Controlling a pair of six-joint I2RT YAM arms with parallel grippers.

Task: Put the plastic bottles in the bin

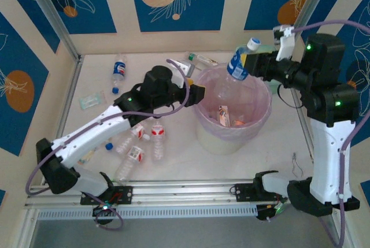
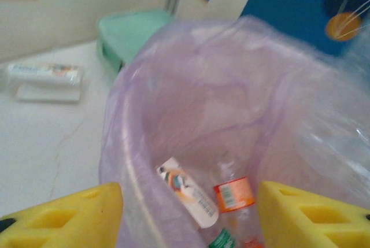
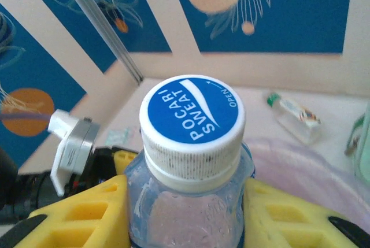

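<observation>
The Pocari Sweat bottle (image 3: 192,115) with its blue and white cap is clamped upright between my right gripper's (image 3: 185,216) yellow fingers (image 3: 87,213), which press on both sides of its clear body. From the overhead camera I see that bottle (image 1: 238,63) tilted over the far rim of the bin (image 1: 215,141), with the right gripper (image 1: 250,62) just beside it.

My left gripper (image 2: 188,219) hangs at the bin's left rim with its fingers (image 2: 63,216) spread apart and nothing between them. Through that gap I look into the pink-lilac liner (image 2: 191,97), where an orange-labelled bottle (image 2: 234,193) and a white-labelled bottle (image 2: 188,193) lie at the bottom.

On the table left of the bin, under the left arm, lies a cluster of red-and-white-labelled bottles (image 1: 157,137). A blue-labelled bottle (image 1: 119,73) lies farther back, and a green-capped bottle (image 1: 201,59) lies behind the bin. A mint green case (image 2: 130,31) sits beyond the rim, and a flat packet (image 1: 91,101) rests near the left wall.
</observation>
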